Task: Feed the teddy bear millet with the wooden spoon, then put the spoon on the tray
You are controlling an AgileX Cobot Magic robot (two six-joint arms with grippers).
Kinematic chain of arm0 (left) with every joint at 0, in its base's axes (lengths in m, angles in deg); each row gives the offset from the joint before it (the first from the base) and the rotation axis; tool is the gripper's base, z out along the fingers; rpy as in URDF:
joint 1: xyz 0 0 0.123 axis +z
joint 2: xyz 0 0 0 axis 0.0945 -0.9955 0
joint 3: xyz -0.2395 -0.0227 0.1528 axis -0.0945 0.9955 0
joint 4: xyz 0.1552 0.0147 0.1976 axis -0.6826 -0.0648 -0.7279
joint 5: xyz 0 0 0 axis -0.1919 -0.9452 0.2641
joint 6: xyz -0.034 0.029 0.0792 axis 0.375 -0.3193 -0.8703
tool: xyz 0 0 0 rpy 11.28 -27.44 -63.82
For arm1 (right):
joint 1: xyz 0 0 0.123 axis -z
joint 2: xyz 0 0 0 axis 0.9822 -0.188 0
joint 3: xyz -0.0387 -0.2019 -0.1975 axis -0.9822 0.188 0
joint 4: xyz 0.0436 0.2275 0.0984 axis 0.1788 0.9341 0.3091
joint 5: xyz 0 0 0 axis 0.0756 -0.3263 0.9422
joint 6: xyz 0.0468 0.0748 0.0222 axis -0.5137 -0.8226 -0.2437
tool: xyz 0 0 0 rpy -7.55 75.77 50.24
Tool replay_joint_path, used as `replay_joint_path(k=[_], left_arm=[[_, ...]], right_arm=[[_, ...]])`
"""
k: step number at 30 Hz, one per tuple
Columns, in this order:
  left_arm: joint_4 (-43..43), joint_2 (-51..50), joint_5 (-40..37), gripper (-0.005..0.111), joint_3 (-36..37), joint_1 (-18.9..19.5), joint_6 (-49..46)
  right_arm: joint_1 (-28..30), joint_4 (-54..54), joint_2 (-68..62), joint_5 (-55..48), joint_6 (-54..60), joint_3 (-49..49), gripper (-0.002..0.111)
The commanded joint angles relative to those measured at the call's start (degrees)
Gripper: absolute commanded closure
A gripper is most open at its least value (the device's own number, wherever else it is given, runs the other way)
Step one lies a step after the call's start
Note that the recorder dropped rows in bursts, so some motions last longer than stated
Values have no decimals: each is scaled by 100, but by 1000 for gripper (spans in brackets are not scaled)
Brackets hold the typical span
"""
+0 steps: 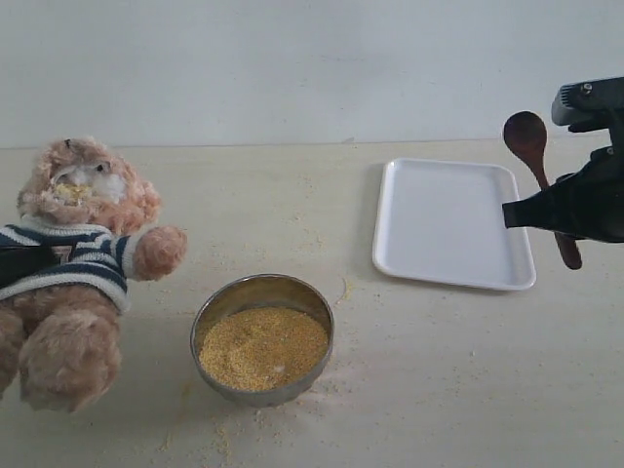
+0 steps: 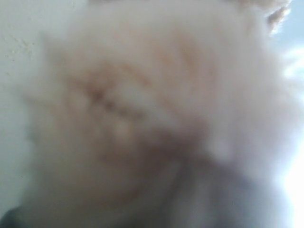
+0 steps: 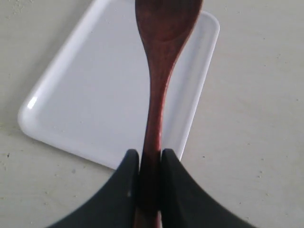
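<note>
Right gripper (image 3: 149, 159): the black fingers are pinched narrow on the thin handle of the wooden spoon (image 3: 159, 71), gripping low on the shaft so the oval bowl points away from the wrist. The spoon is dark reddish-brown, smooth, and its bowl looks empty. It hangs in the air over the near edge of the tray (image 3: 95, 95), not touching it. My guess is that it is held there for laying down.

The tray is flat, white and glossy, with rounded corners and a low rim. Nothing lies in it.

The teddy bear (image 1: 78, 253) is held up over the far left of the counter (image 1: 439, 370). It has fluffy tan-pink fur and a striped shirt, and yellow grains cling to its white muzzle, so the feeding is probably done.

The millet (image 1: 261, 346) is fine and yellow, heaped in a round shiny metal bowl (image 1: 210, 317) between bear and tray. Loose grains lie scattered around it.

Left fingers: closed on the teddy bear. The left wrist view shows only blurred fur, very close.
</note>
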Motion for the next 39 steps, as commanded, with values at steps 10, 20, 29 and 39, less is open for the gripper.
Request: replay_joint_path(k=[10,20,29,39], left_arm=[[112,-1601,-699,102,-783,-342,-66],[112,-1693,-699,102,-1188,-342,-637],[112,-1701,-699,102,-1188,-342,-836],[112,-1701,-348,102,-1188,-342,-773]], right_arm=[[-655,-30,40,40,591,4,108],[-655,-19,40,50,581,4,108],[-1136,-12,40,-388,1316,-166,108],[-1931,-87,40,-1122,1573,-569,108]])
